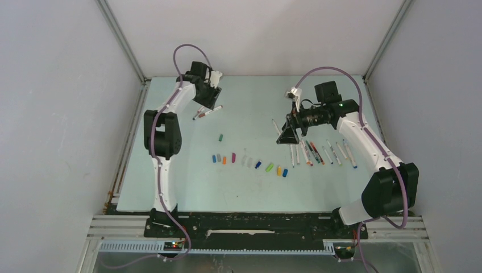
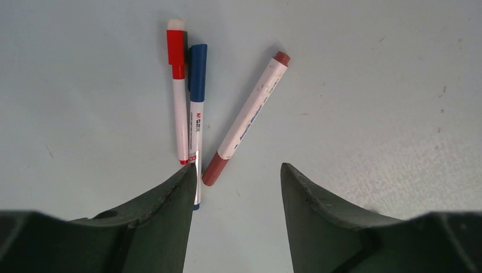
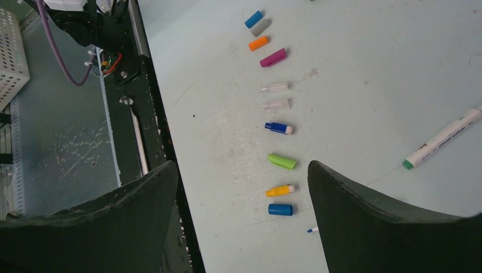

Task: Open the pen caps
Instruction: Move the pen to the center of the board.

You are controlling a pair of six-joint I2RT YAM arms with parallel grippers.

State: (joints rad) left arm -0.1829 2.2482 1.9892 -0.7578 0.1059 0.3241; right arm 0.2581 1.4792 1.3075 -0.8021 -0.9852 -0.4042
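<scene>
The pen caps are small, light, stiff, slick plastic, so each is best pinched across its short body while the barrel is held near that end; 3 capped pens (image 2: 196, 114) lie together on the surface (image 2: 369, 85) at 12 o'clock of the left hand (image 2: 239, 187), a red cap (image 2: 176, 48) and a blue cap (image 2: 198, 60) side by side. That hand hangs partly open around nothing, 1 finger (image 2: 170, 205) over the blue pen's tail. The right hand (image 3: 244, 193) gapes wide and empty over a row of loose caps (image 3: 281, 161); a white basket shows beside the table.
</scene>
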